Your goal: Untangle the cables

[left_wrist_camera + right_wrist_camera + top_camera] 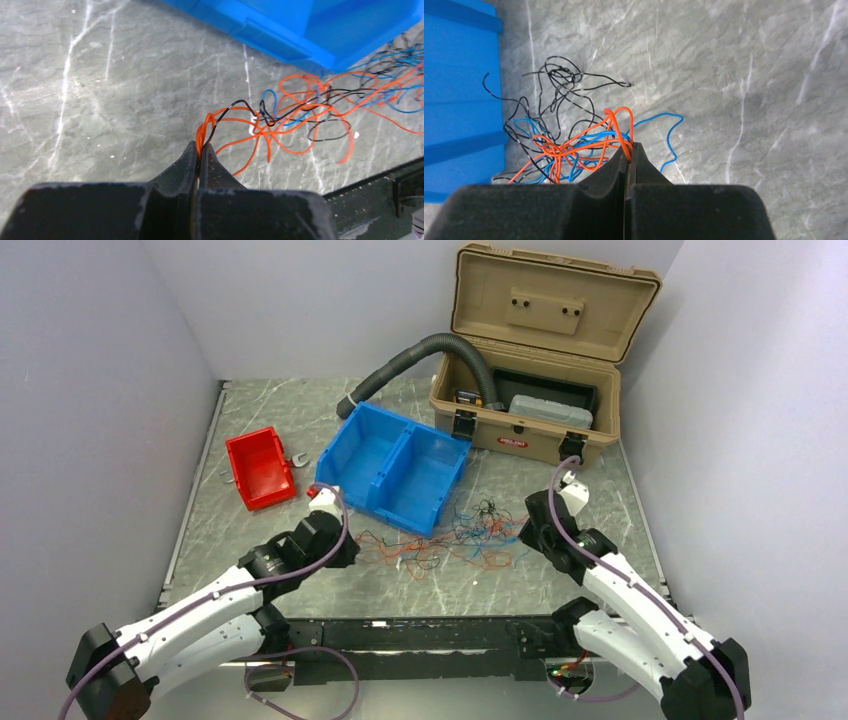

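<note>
The cables (450, 540) are a tangle of thin red-orange, blue and black wires on the table in front of the blue bin (395, 466). My left gripper (352, 543) is at the tangle's left end, shut on red-orange and black wires (204, 131). My right gripper (528, 530) is at the tangle's right end, shut on red-orange wires (621, 131). In the left wrist view the tangle (320, 107) stretches right from my fingertips (201, 147). In the right wrist view the tangle (559, 140) lies left of my fingertips (630, 146).
A red bin (259, 468) stands at the left with a small metal piece (296, 457) beside it. A tan toolbox (530, 360) stands open at the back right. A grey corrugated hose (420, 362) runs from it to the blue bin. White walls enclose the table.
</note>
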`<state>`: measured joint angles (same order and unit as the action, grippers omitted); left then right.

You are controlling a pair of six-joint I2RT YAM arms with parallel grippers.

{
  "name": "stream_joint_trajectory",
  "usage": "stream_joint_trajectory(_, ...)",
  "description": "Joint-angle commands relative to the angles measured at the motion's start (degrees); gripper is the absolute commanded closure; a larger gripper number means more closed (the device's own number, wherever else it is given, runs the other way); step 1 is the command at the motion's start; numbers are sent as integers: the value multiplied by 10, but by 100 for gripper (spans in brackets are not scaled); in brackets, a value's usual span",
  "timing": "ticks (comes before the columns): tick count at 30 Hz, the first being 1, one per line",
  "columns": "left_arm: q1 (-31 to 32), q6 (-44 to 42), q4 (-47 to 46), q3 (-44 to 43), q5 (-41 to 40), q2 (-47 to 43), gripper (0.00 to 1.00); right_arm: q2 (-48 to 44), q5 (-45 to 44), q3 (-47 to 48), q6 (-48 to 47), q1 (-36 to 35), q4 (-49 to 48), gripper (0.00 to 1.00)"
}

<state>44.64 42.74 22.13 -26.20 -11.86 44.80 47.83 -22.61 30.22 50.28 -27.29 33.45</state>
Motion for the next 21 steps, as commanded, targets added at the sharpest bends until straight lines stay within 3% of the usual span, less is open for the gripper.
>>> stream_joint_trajectory(1,-3,12,56,-30,-68,2,100,-33,-90,43,-15,6,49,100)
stream_joint_trajectory(6,-36,77,185,-62,-179,-29,100,-49,-220,93,100,22,181,100)
stream_joint_trajectory(11,-50,108,206,-58,-211,-86,100,-82,-249,102,102,23,186,100)
stream_joint_trajectory(13,-51,69,166,-46,-188,-99,100,-95,-229,100,59,22,160,100)
stream_joint_trajectory(16,-50,-19,60,-25,-76,-113,99,-111,-172,98,-22,22,112,99)
stream_joint_trajectory(17,-51,-45,26,-20,-35,-114,95,-117,-146,95,-53,22,91,87)
stream_joint_trajectory(19,-51,-93,-32,-8,43,-112,75,-131,-70,84,-111,22,43,33)
stream_joint_trajectory(20,-50,-104,-51,-4,68,-108,62,-141,-13,74,-143,23,12,21)
stream_joint_trajectory(21,-50,-107,-57,-4,81,-104,49,-152,47,60,-170,23,-27,16)
